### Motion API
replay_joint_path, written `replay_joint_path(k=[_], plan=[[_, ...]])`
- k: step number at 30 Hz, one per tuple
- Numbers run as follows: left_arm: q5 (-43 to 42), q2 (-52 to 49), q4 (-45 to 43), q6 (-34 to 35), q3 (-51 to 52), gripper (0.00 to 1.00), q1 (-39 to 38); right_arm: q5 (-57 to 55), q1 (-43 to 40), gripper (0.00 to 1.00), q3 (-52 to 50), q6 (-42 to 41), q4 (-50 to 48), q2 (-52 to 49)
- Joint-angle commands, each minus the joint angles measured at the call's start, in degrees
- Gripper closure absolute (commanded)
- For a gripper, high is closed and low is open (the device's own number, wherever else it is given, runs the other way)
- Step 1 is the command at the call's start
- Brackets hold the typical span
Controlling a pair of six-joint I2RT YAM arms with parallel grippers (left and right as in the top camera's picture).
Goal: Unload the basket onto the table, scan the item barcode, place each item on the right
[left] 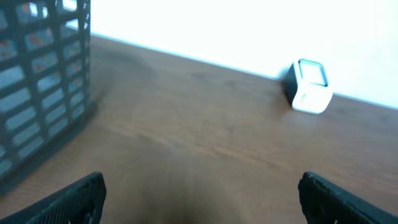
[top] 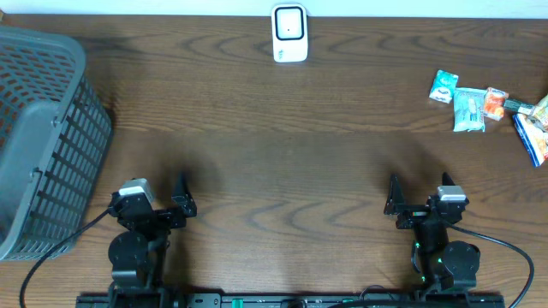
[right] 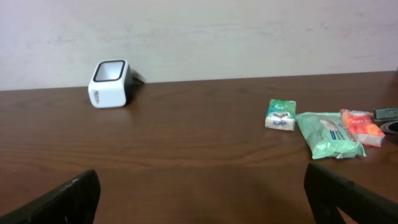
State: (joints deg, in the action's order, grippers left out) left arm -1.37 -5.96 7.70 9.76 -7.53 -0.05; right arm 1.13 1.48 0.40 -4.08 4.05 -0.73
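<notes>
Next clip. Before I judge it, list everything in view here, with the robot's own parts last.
table: one, dark brown wood, fills the view
basket: one, grey, left edge
scanner: one, white, middle of the far edge
small packet: one, green and white, far right, leftmost of the group
soft pack: one, mint green, beside the small packet
orange packet: one, orange, right of the soft pack
blue pack: one, blue and white, right edge, partly cut off
other small items past the orange packet: too small to tell
left fingers: two, black, open, empty, near edge on the left
right fingers: two, black, open, empty, near edge on the right
</notes>
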Motion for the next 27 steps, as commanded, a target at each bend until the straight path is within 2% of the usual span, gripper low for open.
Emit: replay_joint_path(k=[1, 6, 13, 18, 27], plan=[[-0.8, 2.6, -4.7, -1.2, 3.0, 0.02, 0.0, 0.1, -0.3, 0.01, -0.1, 0.5, 0.3, 0.2], [-1.2, 5.2, -11.4, -1.2, 6.9, 0.03, 0.0, 0.1, -0.3, 0.01, -0.1, 0.5, 0.2, 0.2], [-2.5, 5.9, -10.3, -2.9, 7.3, 0.02, 0.0, 0.1, -0.3, 0.01, -0.1, 0.5, 0.3, 0.2], [-2.5, 5.9, -4.0, -5.1, 7.3, 0.02, 0.0, 0.1, -0.3, 0.01, -0.1, 0.5, 0.2, 0.2], [-2.9, 5.9, -3.8, -10.9, 7.3, 0.02, 0.0, 0.1, -0.3, 0.01, -0.1, 0.5, 0.3, 0.2]])
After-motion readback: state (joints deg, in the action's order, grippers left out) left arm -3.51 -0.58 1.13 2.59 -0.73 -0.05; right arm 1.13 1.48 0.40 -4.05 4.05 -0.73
